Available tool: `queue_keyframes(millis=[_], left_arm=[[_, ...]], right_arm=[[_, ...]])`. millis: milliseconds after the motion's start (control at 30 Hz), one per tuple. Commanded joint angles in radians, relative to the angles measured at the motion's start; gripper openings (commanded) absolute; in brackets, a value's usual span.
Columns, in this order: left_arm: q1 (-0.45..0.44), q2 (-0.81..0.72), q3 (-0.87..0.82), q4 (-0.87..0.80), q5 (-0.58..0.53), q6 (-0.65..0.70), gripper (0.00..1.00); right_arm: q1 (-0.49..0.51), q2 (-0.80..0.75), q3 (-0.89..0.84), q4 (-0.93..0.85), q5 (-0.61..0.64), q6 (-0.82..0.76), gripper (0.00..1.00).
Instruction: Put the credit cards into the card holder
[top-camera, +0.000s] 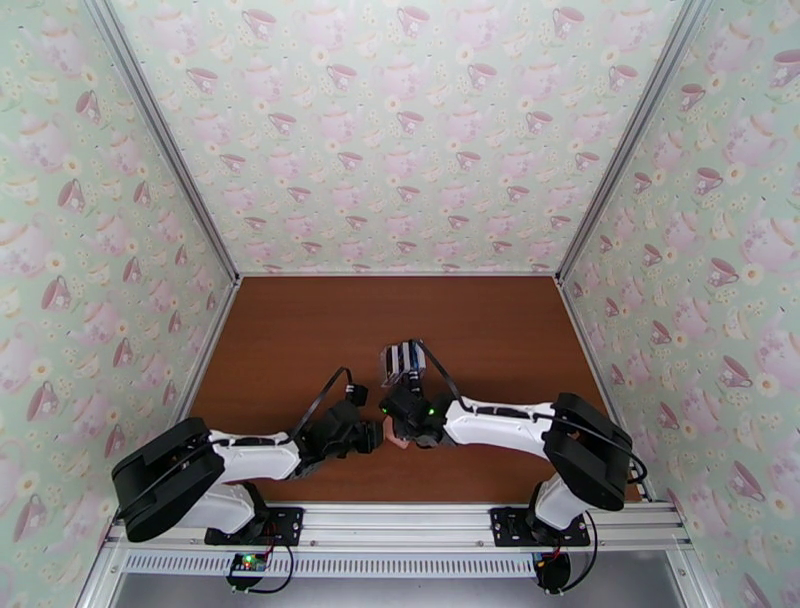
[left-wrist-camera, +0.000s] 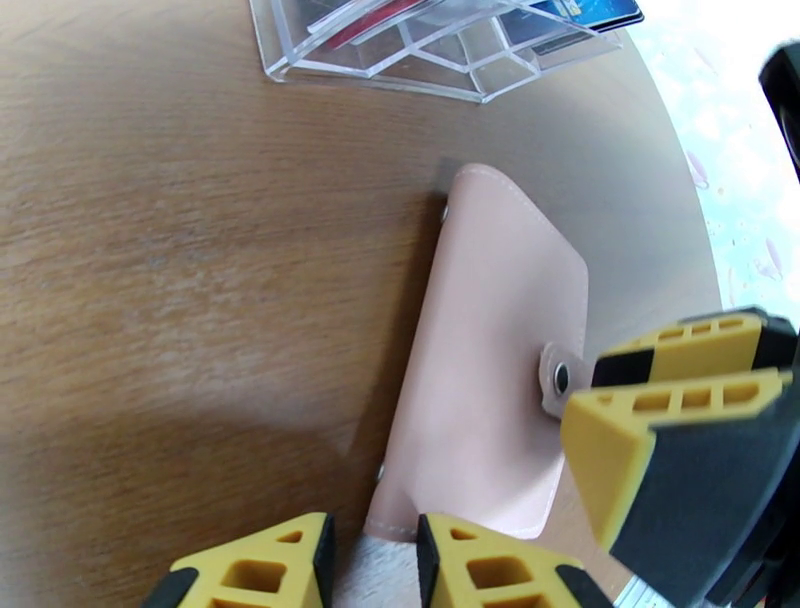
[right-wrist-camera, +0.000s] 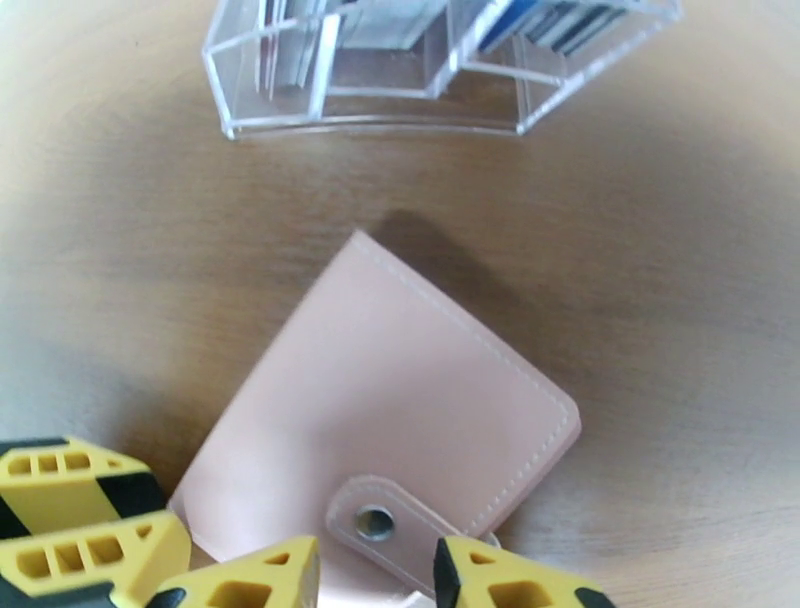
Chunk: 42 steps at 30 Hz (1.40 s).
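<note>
as l claw (left-wrist-camera: 375, 548) is open at wallet (left-wrist-camera: 480, 370) edge, rack (left-wrist-camera: 420, 55) near

No writing, label or number can be read on anything here.

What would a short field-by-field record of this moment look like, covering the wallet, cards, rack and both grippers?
wallet: pink, folded shut, flat on the brown table
snap tab: lying over the wallet's front
rack: clear plastic, beyond the wallet
cards: standing in the rack's slots
left gripper: open, at one end of the wallet
right gripper: open, fingers either side of the snap tab
progress: wallet not yet opened
</note>
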Motion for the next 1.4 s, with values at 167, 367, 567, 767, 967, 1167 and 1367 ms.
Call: queue_keyframes(millis=[167,367,567,767,967,1167,1367], left_arm=[[-0.006,-0.051,-0.065,-0.143,-0.007,0.001,0.32],[-0.006,-0.069,-0.066,-0.164,-0.02,0.015,0.32],[-0.005,-0.072,-0.067,-0.169,-0.024,0.024,0.32],[-0.001,-0.062,-0.052,-0.176,-0.024,0.039,0.32],[0.016,-0.059,-0.025,-0.206,-0.024,0.069,0.32],[0.044,-0.079,-0.005,-0.243,-0.023,0.085,0.32],[0.071,-0.078,0.019,-0.258,-0.022,0.094,0.32]], right_arm=[[0.001,0.077,0.079,-0.05,0.036,0.008,0.37],[0.002,0.125,0.109,-0.069,0.046,0.001,0.34],[0.002,0.155,0.126,-0.095,0.056,-0.003,0.27],[0.002,0.158,0.126,-0.103,0.06,-0.014,0.17],[0.003,0.142,0.127,-0.099,0.062,-0.035,0.08],[0.002,0.139,0.118,-0.087,0.057,-0.045,0.04],[0.003,0.09,0.078,-0.033,0.038,-0.056,0.0]])
